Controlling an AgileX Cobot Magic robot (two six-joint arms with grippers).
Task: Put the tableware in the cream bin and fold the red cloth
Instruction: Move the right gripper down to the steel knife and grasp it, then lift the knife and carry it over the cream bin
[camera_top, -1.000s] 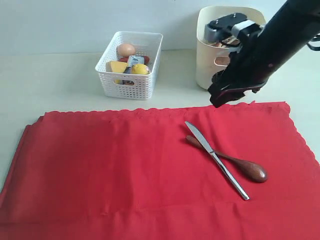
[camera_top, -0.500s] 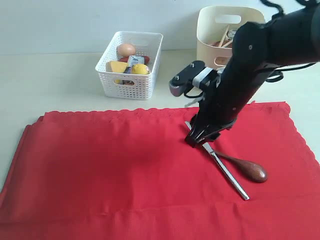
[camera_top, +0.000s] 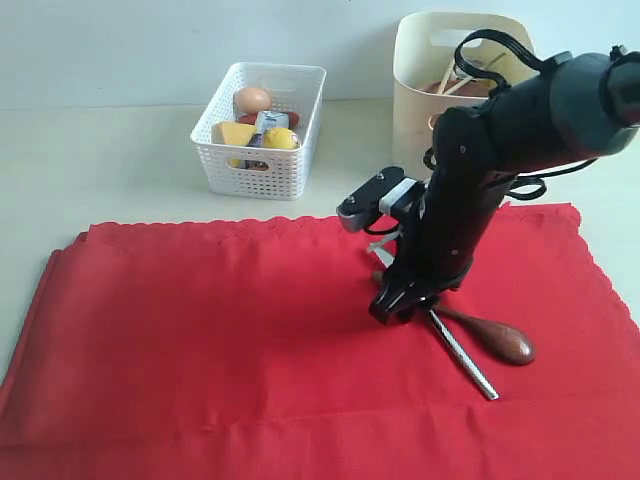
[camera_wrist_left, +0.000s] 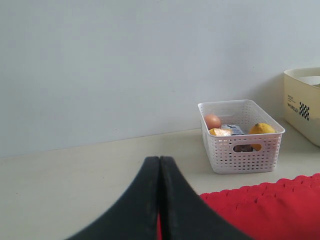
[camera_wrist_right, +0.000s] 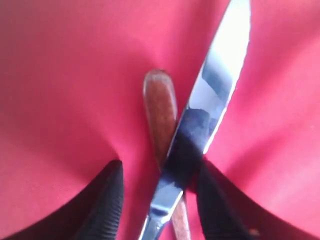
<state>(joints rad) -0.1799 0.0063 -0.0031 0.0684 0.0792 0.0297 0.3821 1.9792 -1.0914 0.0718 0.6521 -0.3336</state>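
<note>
Right gripper sits low on the cloth, jaws apart astride the crossed knife and spoon — nothing clamped yet. We judge the task partway: the bin seems part-filled, these two remain, and the cloth lies unfolded.

Knife crossing spoon on red cloth, jaws straddling both.

Our right gripper points down from a steeply bent arm, jaws apart; our left gripper lies level, jaws together
</note>
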